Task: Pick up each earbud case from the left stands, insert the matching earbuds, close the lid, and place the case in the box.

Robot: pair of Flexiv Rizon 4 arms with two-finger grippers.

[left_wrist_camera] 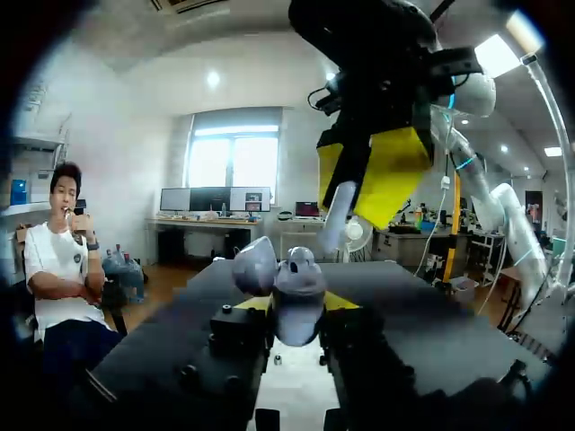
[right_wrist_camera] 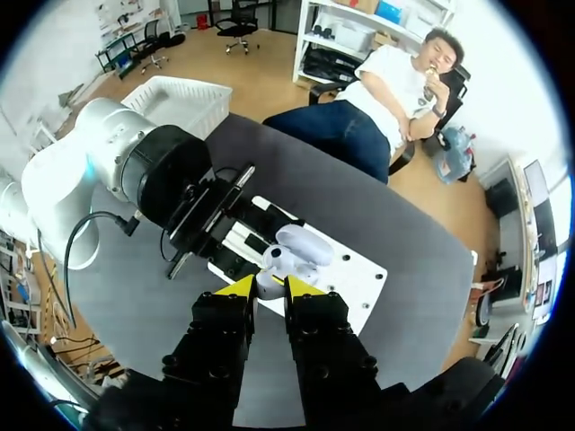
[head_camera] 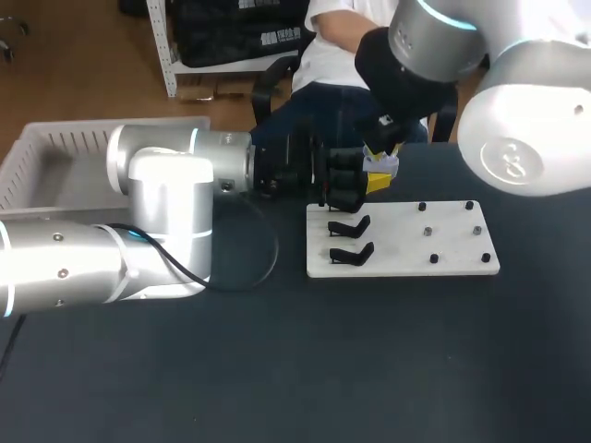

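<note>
In the left wrist view my left gripper (left_wrist_camera: 296,305) is shut on a pale lavender earbud case (left_wrist_camera: 298,292) whose lid (left_wrist_camera: 255,264) stands open. Just above the case hangs my right gripper (left_wrist_camera: 373,180), shut on a pale earbud (left_wrist_camera: 337,211) that points down toward the case. Seen from the right wrist, the earbud (right_wrist_camera: 268,280) sits between the yellow tips of my right gripper (right_wrist_camera: 269,289), with the open case (right_wrist_camera: 304,247) right ahead of it. In the head view both grippers, the left (head_camera: 343,189) and the right (head_camera: 380,177), meet over the back left corner of the white board (head_camera: 406,263).
Two empty black stands (head_camera: 350,226) (head_camera: 352,252) are at the board's left side, and several small black pegs (head_camera: 432,259) dot its right half. A white slatted box (head_camera: 46,152) stands at the table's far left.
</note>
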